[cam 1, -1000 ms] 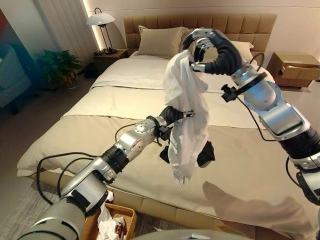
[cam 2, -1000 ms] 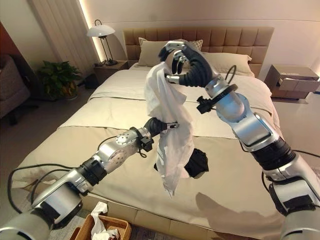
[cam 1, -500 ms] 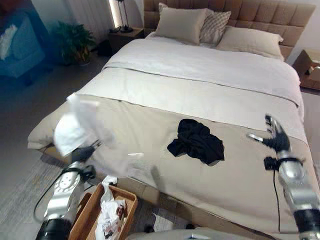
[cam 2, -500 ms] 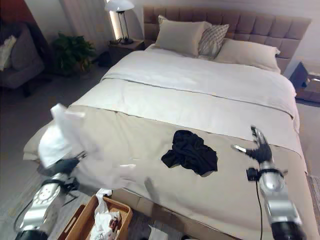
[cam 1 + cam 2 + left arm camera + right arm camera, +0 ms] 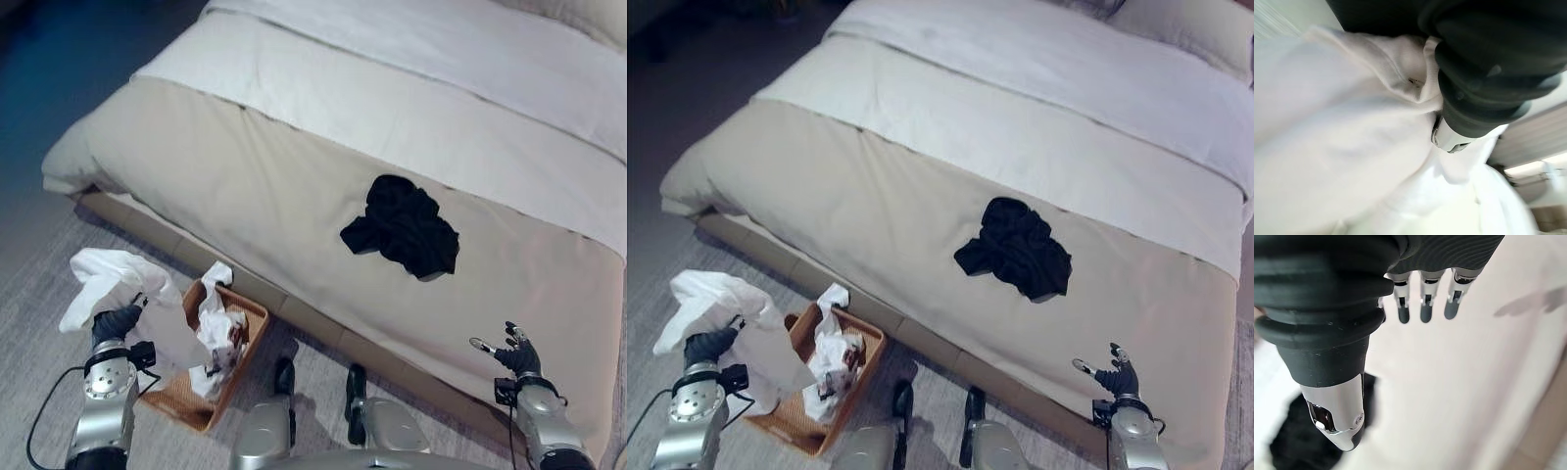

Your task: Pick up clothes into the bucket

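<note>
Wide bed (image 5: 294, 186) across the upper part of the head views, covered in a beige spread with a white sheet band toward its far end; near corner of the spread hanging down toward the grey carpet (image 5: 39, 264) at the robot's left. Black garment (image 5: 404, 223), crumpled in a heap, lying on the beige spread, nearer the bed's foot edge than its head and toward the right half. White garment (image 5: 118, 289), bunched and billowing, held up off the carpet beside the foot edge of the bed, just left of the basket's left rim and partly draped over that rim. Woven brown basket (image 5: 251, 315) on the carpet close against the bed's foot edge, already holding crumpled white cloth (image 5: 217, 333) with a small dark-red patch in it, a tail of that cloth sticking up above the far rim. Left hand (image 5: 116, 321) low at the left, clenched in the white garment, fabric wrapped over the dark cover in the left wrist view. Right hand (image 5: 514, 354) low at the right, over the spread just inside the bed's foot edge near its right corner, fingers (image 5: 1423, 308) straight and spread, thumb apart, holding nothing; beige spread and the black garment beyond them in the right wrist view.
</note>
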Robot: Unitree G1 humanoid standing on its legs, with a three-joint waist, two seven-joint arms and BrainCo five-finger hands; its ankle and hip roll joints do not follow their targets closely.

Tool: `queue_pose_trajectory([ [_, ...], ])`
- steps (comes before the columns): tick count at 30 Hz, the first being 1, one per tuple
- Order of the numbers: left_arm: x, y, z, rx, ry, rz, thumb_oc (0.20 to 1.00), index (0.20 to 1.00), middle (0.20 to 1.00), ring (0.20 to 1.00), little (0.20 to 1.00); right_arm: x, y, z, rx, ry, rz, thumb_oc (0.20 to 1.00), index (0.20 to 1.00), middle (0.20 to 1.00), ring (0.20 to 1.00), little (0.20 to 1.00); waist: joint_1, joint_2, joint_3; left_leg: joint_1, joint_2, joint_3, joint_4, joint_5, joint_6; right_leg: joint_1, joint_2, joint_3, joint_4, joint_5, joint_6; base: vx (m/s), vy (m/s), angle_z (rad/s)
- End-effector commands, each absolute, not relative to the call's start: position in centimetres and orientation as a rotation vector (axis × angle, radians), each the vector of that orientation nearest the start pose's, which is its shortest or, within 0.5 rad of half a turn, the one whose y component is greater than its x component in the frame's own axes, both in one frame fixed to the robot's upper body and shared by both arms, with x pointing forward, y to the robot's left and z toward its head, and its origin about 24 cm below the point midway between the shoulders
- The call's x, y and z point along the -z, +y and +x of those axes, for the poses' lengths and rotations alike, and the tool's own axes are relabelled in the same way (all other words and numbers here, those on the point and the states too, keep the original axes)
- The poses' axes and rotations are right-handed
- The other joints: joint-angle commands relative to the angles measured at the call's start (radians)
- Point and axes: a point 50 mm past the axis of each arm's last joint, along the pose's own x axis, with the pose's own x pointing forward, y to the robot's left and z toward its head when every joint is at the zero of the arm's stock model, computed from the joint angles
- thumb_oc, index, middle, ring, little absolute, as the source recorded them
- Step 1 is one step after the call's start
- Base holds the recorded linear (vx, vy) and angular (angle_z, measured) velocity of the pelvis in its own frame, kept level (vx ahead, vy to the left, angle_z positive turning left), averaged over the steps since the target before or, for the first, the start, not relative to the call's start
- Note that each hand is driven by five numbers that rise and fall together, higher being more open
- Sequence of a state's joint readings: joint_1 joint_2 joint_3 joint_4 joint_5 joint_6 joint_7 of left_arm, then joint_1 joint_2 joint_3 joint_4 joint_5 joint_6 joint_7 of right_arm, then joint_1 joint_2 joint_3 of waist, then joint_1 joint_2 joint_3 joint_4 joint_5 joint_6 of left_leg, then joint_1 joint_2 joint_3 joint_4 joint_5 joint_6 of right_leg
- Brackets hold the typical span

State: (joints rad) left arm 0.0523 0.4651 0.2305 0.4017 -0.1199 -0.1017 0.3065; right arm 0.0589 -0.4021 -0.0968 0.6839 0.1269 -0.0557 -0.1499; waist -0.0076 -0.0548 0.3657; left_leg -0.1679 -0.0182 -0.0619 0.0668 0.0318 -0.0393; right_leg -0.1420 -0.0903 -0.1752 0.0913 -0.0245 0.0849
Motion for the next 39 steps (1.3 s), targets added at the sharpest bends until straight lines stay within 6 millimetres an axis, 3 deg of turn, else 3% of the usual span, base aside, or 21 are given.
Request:
queue_pose_trajectory([
  [1,-3.9,34.9,22.4,-0.69,0.1,0.468,0.2,0.2,0.2,0.2,0.2,6.0,-29.6,19.3,0.375,0.52,-0.341,1.0,1.0,1.0,1.0,1.0,0.009,-0.051,0.032,-0.085,-0.013,-0.032,0.119,-0.059,-0.006,-0.078,-0.073,-0.009,0.085,0.016,0.037,-0.05,0.023,0.07],
  [4,-4.8,35.4,23.8,-0.713,0.084,0.582,0.2,0.2,0.2,0.2,0.2,6.8,-28.7,19.5,0.352,0.54,-0.367,1.0,1.0,1.0,1.0,1.0,0.007,-0.069,0.086,-0.171,-0.012,-0.038,0.184,-0.065,-0.005,-0.143,-0.078,0.002,0.116,0.019,0.035,-0.06,0.033,0.06],
  [9,-6.0,36.4,25.6,-0.747,0.083,0.665,0.2,0.2,0.2,0.2,0.2,6.1,-28.1,21.1,0.365,0.476,-0.364,1.0,1.0,1.0,1.0,1.0,-0.005,-0.102,0.154,-0.32,-0.011,-0.039,0.268,-0.074,-0.007,-0.265,-0.07,0.014,0.13,0.043,0.037,-0.08,0.031,0.03],
  [14,-8.0,37.1,27.0,-0.768,0.05,0.739,0.2,0.2,0.2,0.2,0.2,5.0,-27.6,22.5,0.362,0.406,-0.352,1.0,1.0,1.0,1.0,1.0,-0.034,-0.135,0.154,-0.486,-0.006,-0.036,0.351,-0.087,-0.009,-0.405,-0.061,0.028,0.133,0.07,0.043,-0.05,0.078,-0.01],
  [18,-10.3,37.8,27.8,-0.819,0.005,0.785,0.2,0.2,0.2,0.2,0.2,3.3,-26.5,23.9,0.32,0.305,-0.32,1.0,1.0,1.0,1.0,1.0,-0.056,-0.167,0.154,-0.68,0.014,-0.032,0.539,-0.192,0.002,-0.585,-0.036,0.057,0.245,0.031,0.057,0.04,0.102,-0.15],
  [20,-10.4,37.8,27.8,-0.819,0.004,0.784,0.2,0.2,0.2,0.2,0.2,3.3,-26.5,23.9,0.32,0.304,-0.32,1.0,1.0,1.0,1.0,1.0,-0.055,-0.166,0.154,-0.685,0.015,-0.033,0.545,-0.194,0.002,-0.589,-0.035,0.057,0.248,0.03,0.057,0.0,0.047,-0.26],
  [21,-10.6,38.2,27.7,-0.856,0.006,0.771,0.2,0.2,0.2,0.2,0.2,2.7,-26.1,24.2,0.301,0.27,-0.31,1.0,1.0,1.0,1.0,1.0,-0.062,-0.173,0.154,-0.744,0.015,-0.032,0.61,-0.223,0.013,-0.649,-0.032,0.064,0.311,0.009,0.057,0.0,0.048,-0.23],
  [25,-10.8,37.9,28.0,-0.876,-0.004,0.71,0.2,0.2,0.2,0.2,0.2,2.2,-25.9,24.4,0.3,0.246,-0.294,1.0,1.0,1.0,1.0,1.0,-0.071,-0.166,0.154,-0.832,0.015,-0.034,0.696,-0.254,0.029,-0.738,-0.035,0.062,0.4,-0.023,0.057,0.01,0.067,-0.14],
  [26,-10.8,37.9,28.1,-0.876,-0.004,0.709,0.369,0.369,0.369,0.369,0.369,2.2,-25.9,24.4,0.3,0.245,-0.294,1.0,1.0,1.0,1.0,1.0,-0.071,-0.166,0.154,-0.834,0.015,-0.034,0.697,-0.255,0.03,-0.74,-0.035,0.062,0.402,-0.024,0.057,0.0,0.053,0.01],
  [27,-10.8,38.0,27.9,-0.889,0.004,0.715,1.0,1.0,1.0,1.0,1.0,1.9,-25.8,24.6,0.295,0.232,-0.295,1.0,1.0,1.0,1.0,1.0,-0.074,-0.165,0.154,-0.857,0.017,-0.033,0.723,-0.263,0.035,-0.769,-0.037,0.063,0.433,-0.032,0.055,0.0,0.038,-0.01],
  [33,-10.2,38.1,28.1,-0.893,0.071,0.789,1.0,1.0,1.0,1.0,1.0,1.4,-25.8,25.0,0.284,0.221,-0.307,1.0,1.0,1.0,1.0,1.0,-0.086,-0.162,0.154,-0.88,0.013,-0.028,0.735,-0.268,0.041,-0.805,-0.048,0.062,0.444,-0.036,0.056,0.0,0.025,-0.06],
  [39,-8.6,38.2,27.6,-0.919,0.143,0.703,1.0,1.0,1.0,1.0,1.0,1.0,-25.9,25.2,0.297,0.206,-0.284,1.0,1.0,1.0,1.0,1.0,-0.095,-0.16,0.154,-0.87,0.016,-0.02,0.714,-0.257,0.041,-0.8,-0.048,0.06,0.42,-0.026,0.054,0.0,0.0,0.0],
])
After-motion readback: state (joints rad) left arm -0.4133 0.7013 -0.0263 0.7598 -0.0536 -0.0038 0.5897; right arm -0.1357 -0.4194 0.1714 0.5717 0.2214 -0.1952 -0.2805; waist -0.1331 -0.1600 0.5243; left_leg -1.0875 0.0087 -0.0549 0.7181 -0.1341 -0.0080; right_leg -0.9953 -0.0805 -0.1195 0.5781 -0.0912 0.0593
